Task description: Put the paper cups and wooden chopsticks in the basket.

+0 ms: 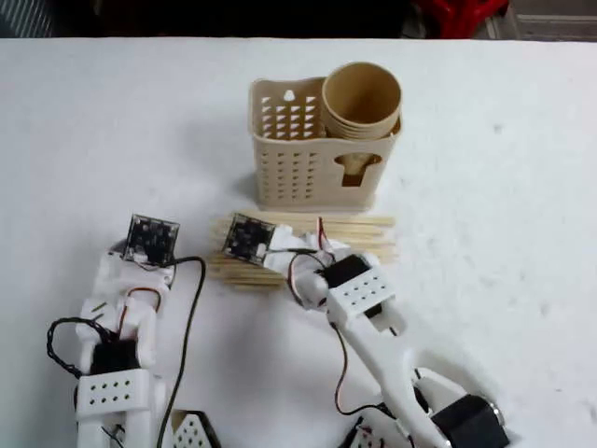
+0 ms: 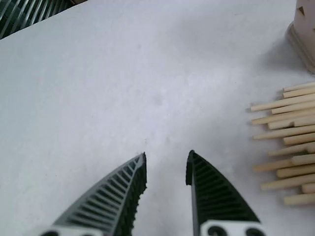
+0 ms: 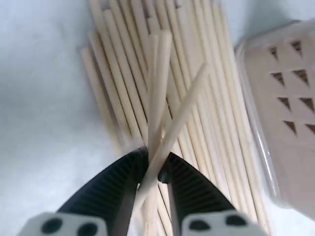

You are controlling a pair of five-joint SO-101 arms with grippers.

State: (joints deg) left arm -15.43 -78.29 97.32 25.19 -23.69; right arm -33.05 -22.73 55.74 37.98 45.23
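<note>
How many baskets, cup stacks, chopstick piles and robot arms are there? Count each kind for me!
Basket: 1
Stack of paper cups: 1
Pile of wooden chopsticks: 1
Robot arms: 2, the left arm and the right arm
Total: 5

A white table (image 1: 485, 140) bears a basket (image 1: 294, 173) and, just beside it, wooden chopsticks (image 1: 364, 229) (a loose pile)
</note>
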